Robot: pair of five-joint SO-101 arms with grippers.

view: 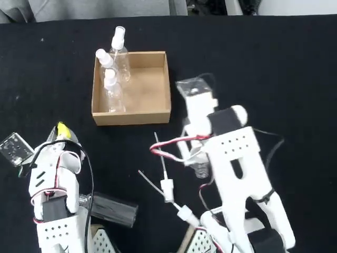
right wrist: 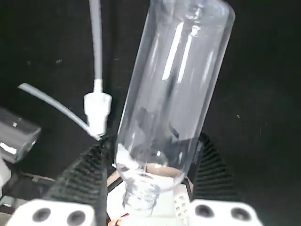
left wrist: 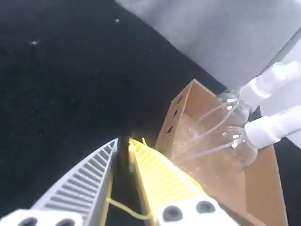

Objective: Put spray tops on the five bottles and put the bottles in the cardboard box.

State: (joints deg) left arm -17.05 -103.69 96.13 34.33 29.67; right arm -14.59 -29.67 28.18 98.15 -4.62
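Observation:
The cardboard box [view: 152, 113] stands at the back left of the black table and holds three clear bottles [view: 115, 95] with white spray tops on. My right gripper [view: 199, 113] hovers right of the box, shut on a topless clear bottle [right wrist: 174, 84]; its threaded neck [view: 200, 169] points back toward the arm. Two loose spray tops [view: 168, 187] [view: 184, 213] with long tubes lie in front, one of them beside the held bottle [right wrist: 97, 110]. Another topless bottle [view: 111, 209] lies by the left arm. My left gripper [view: 60, 132], [left wrist: 124, 143] is shut and holds nothing, just left of the box [left wrist: 176, 122].
Grey cloth [view: 95, 8] borders the table's far edge. The arm bases [view: 63, 232] [view: 253, 226] take up the front edge. Black tabletop stretches right of the box [view: 274, 68].

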